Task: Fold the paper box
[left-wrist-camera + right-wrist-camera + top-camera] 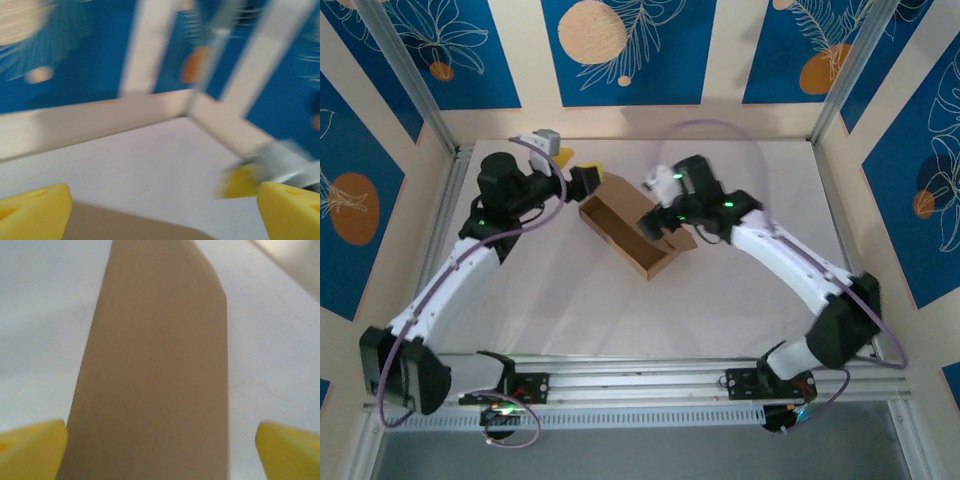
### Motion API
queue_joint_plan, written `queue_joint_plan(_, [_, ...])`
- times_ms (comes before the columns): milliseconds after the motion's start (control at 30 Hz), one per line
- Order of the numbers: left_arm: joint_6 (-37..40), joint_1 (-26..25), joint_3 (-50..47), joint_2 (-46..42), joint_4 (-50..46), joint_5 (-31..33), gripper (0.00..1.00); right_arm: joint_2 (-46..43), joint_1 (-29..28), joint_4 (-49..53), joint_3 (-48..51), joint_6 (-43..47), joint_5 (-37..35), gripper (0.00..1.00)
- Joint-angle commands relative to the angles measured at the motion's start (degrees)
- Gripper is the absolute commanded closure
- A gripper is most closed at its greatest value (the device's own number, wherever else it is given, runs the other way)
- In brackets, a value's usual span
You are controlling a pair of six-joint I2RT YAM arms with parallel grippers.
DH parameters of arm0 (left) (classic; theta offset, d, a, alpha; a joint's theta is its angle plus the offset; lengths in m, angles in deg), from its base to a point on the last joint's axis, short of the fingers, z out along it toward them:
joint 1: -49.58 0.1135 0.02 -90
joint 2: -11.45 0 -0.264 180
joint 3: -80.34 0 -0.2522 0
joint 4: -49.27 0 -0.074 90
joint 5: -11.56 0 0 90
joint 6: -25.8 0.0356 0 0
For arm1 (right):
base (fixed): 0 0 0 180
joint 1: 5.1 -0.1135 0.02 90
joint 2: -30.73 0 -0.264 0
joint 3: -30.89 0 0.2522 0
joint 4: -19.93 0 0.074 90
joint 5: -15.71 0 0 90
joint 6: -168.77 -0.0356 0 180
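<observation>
Now, with my left fingers (35,212) and right fingers (30,447) both spread, I judge the paper box (620,232) light, stiff, best pinched at a flap (155,365) edge.

A flat white tabletop (560,300) sat inside an enclosure of blue wall panels (620,50).
The panels, on the left, far and right sides, carried pale leaf outlines and orange discs, with cream strips (722,50) between them. Two silver metal posts (412,85) rose at the far corners, and a slotted aluminium rail (640,385) ran along the near edge, left to right.
</observation>
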Motion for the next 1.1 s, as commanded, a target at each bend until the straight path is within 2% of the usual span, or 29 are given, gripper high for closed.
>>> queue_joint_plan(0, [-0.4,7.6,-1.4,6.4,-3.1,15.7,0.06,-15.0,5.2,-7.9,3.0,-17.4,5.7,0.09])
queue_joint_plan(100, [-5.2,10.2,2.7,13.5,-3.8,17.9,0.06,-18.3,6.5,-5.7,8.3,-28.7,-0.3,0.13])
queue_joint_plan(133, [-6.6,11.0,4.2,15.9,-3.8,17.2,0.07,-19.0,7.8,-4.4,9.9,-32.9,0.1,0.13])
queue_joint_plan(200, [-9.0,12.5,9.1,22.5,-4.5,12.7,0.08,-19.9,11.6,-0.8,13.2,-41.3,1.5,0.19])
queue_joint_plan(267, [-10.1,12.9,14.5,28.9,-6.2,8.2,0.1,-20.0,15.2,0.3,16.7,-46.4,6.2,0.26])
queue_joint_plan(400, [-10.6,12.9,22.4,37.8,-8.8,4.9,0.12,-19.0,19.2,1.4,21.0,-49.7,11.0,0.44])
queue_joint_plan(500, [-9.5,13.0,24.1,40.6,-8.3,4.9,0.12,-19.6,18.7,1.7,22.6,-45.9,8.5,0.5])
queue_joint_plan(633, [-7.0,13.1,23.9,41.5,-7.8,7.7,0.12,-22.0,16.4,3.0,23.2,-37.6,3.9,0.45])
queue_joint_plan(700, [-6.5,13.5,26.4,43.1,-10.3,6.5,0.14,-22.1,14.0,2.6,23.7,-30.5,4.2,0.43])
queue_joint_plan(833, [-8.7,12.7,32.0,47.6,-11.6,0.1,0.17,-22.7,3.4,4.4,24.5,-21.0,-5.4,0.36])
queue_joint_plan(900, [-9.9,11.5,35.3,49.9,-12.7,-3.3,0.17,-25.8,-3.6,2.1,27.3,-15.4,-13.6,0.31])
queue_joint_plan(1000, [-11.3,10.1,36.2,50.7,-11.7,-4.4,0.16,-30.7,-12.2,-4.0,32.4,-4.3,-20.9,0.23])
queue_joint_plan(1067, [-12.4,9.7,36.3,51.0,-10.8,-4.2,0.16,-31.3,-14.6,-7.1,34.1,0.0,-22.9,0.2])
